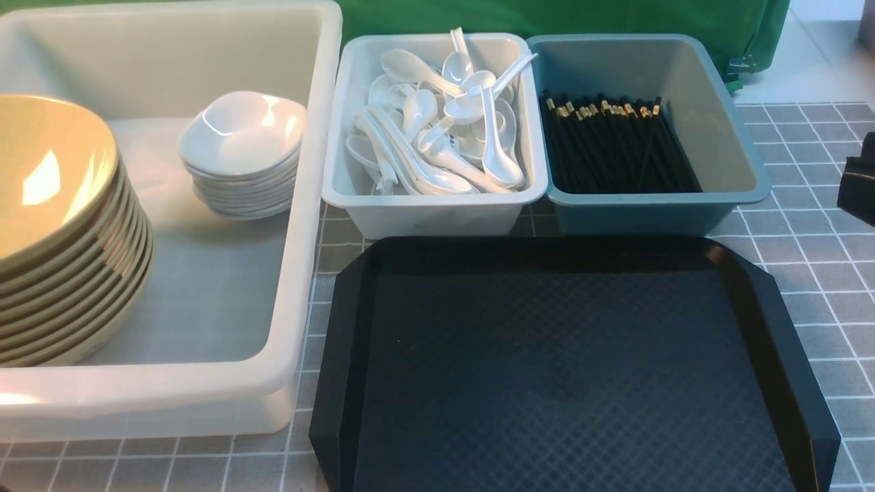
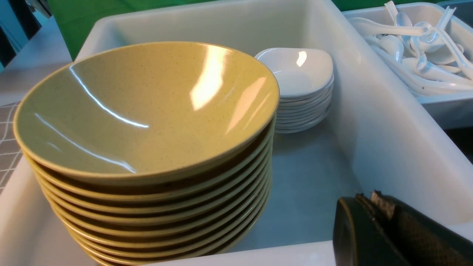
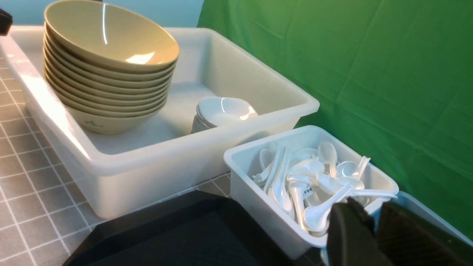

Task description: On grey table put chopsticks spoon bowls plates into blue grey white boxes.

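The left claw (image 2: pixel 377 218) is closed and holds nothing; the bowls (image 2: pixel 147 122) stand stacked just in front of it in the large white box (image 2: pixel 369 122), with the plates (image 2: pixel 299 74) beyond. The right claw (image 3: pixel 369 229) has a narrow gap and is empty (spoons (image 3: pixel 306 177) lie just ahead). The chopsticks (image 1: pixel 615 147) lie together, so sorting looks finished.

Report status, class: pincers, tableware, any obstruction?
Left pincer shut, empty; right pincer slightly parted, empty. Bowls, plates, spoons, chopsticks all boxed. Black tray bare; nothing obstructing.
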